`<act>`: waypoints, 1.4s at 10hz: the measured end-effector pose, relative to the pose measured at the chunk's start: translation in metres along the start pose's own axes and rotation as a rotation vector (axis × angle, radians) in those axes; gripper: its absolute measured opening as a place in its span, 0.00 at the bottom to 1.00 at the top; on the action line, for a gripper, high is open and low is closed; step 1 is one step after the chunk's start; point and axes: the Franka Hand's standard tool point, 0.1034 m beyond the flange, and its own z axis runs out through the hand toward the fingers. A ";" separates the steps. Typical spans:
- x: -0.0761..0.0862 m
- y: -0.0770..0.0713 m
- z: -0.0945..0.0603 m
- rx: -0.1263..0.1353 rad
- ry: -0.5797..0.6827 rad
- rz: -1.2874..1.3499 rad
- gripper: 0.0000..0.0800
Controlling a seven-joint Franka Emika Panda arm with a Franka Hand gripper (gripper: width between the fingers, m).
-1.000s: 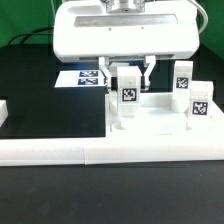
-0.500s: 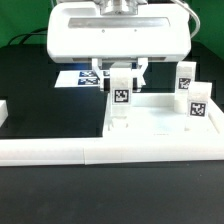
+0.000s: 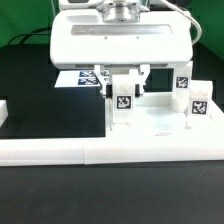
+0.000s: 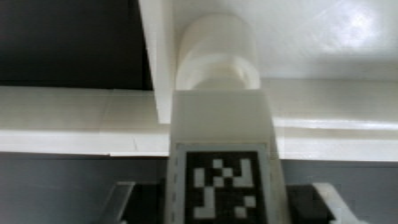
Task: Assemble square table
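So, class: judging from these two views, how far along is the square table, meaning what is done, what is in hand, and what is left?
Done: two legs stand upright on the square tabletop, toward the exterior view's right. In hand: the gripper is shut on a third leg, held upright at the tabletop's corner on the exterior view's left. Left: seating this leg. A fourth leg is not in view.

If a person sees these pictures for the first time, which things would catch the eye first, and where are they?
First comes the big white end effector, filling the upper middle of the exterior view and shut on a tagged white leg, which stands upright at the near left corner of the square tabletop. Next, two more tagged legs stand at that view's right. In the wrist view the held leg's black-and-white tag fills the foreground.
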 end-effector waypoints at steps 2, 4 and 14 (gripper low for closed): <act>0.000 0.000 0.000 0.000 0.000 0.000 0.67; 0.000 0.000 0.000 0.000 0.000 0.000 0.78; 0.022 0.002 -0.015 0.044 -0.146 0.031 0.81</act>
